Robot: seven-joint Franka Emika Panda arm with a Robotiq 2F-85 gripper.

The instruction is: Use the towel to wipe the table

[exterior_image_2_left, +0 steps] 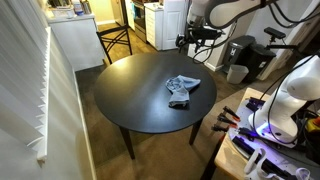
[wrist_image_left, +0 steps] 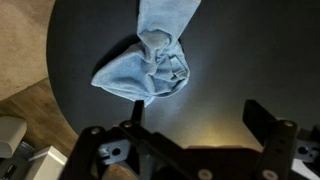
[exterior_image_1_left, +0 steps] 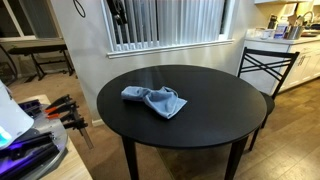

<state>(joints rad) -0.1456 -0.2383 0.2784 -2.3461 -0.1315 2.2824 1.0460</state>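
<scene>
A crumpled light blue towel lies on the round black table, a little off its middle. It shows in both exterior views and in the wrist view. My gripper is open and empty, high above the table, with the towel beyond its fingertips. In an exterior view the gripper hangs beyond the table's far edge. In the other it is only a dark shape at the top edge.
A black metal chair stands at the table's edge and also shows in an exterior view. A window with blinds is behind. Orange-handled clamps and gear lie beside the table. A bin stands on the floor.
</scene>
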